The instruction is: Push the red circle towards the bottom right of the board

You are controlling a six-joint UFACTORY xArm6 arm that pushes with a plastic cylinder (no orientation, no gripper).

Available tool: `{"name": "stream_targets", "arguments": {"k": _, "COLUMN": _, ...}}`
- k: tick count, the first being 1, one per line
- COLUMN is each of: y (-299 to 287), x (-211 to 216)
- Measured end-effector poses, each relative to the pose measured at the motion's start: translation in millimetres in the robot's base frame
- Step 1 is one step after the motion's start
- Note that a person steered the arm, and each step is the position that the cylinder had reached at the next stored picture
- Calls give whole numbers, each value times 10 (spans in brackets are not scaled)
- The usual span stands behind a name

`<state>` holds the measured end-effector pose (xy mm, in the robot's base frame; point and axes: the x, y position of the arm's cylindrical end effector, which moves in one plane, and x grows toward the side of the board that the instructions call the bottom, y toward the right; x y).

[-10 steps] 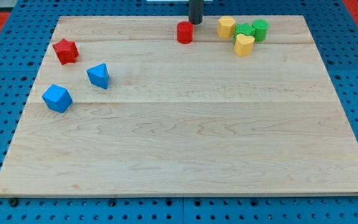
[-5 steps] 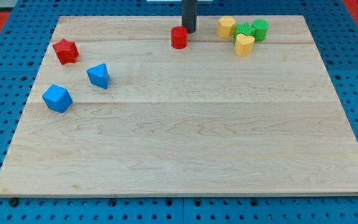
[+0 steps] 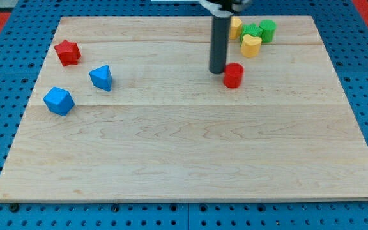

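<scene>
Red circle (image 3: 233,75) sits on the wooden surface (image 3: 190,153), touching the tip (image 3: 218,70) at its left; the end effector is a plain rod, without jaws.

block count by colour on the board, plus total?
Red: 2, the red circle and the red star
Blue: 2, one blue block and another blue block
Yellow: 2, a yellow heart and a yellow block partly behind the rod
Green: 2, a green circle and a green block
Total: 8
</scene>
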<state>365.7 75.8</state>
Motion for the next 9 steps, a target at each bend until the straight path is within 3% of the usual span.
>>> {"name": "stream_targets", "arguments": {"k": 2, "y": 564, "x": -32}}
{"name": "stream_targets", "arguments": {"k": 3, "y": 655, "x": 664}}
{"name": "stream_targets", "arguments": {"k": 4, "y": 667, "x": 966}}
{"name": "stream_targets", "arguments": {"k": 5, "y": 492, "x": 566}}
{"name": "stream_targets", "arguments": {"k": 6, "y": 284, "x": 713}}
{"name": "stream_targets", "arguments": {"k": 7, "y": 1035, "x": 1466}}
{"name": "stream_targets", "arguments": {"k": 8, "y": 1169, "x": 1367}}
{"name": "stream_targets", "arguments": {"k": 9, "y": 862, "x": 810}}
